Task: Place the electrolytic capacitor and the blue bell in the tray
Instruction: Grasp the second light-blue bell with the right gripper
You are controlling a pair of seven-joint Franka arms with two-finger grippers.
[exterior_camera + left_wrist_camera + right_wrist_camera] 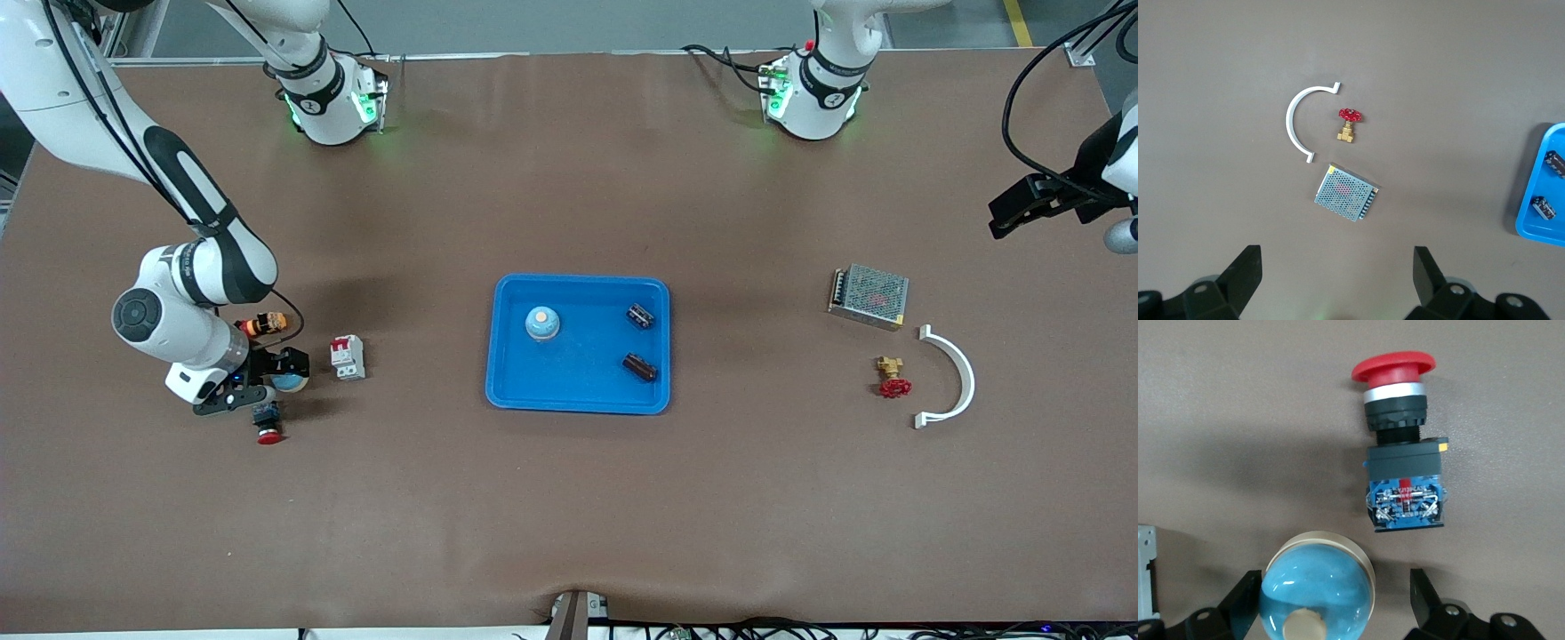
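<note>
A blue bell [292, 384] [1318, 587] stands on the table at the right arm's end. My right gripper [284, 380] [1335, 587] is down around it and open: one finger rests against the bell, the other stands apart from it. The bright-blue tray [507, 391] [1531, 227] lies mid-table. It holds a second blue bell [541, 324] and two dark electrolytic capacitors [641, 316] [639, 366] [1556, 162] [1545, 207]. My left gripper [1005, 218] [1337, 280] hangs open and empty over the left arm's end of the table.
A red mushroom push button [268, 425] [1401, 453] lies close to the bell, nearer the front camera. A circuit breaker [348, 357] and an orange part [265, 324] sit beside it. At the left arm's end lie a mesh power supply [869, 296], a red-handled valve [892, 378] and a white curved bracket [956, 378].
</note>
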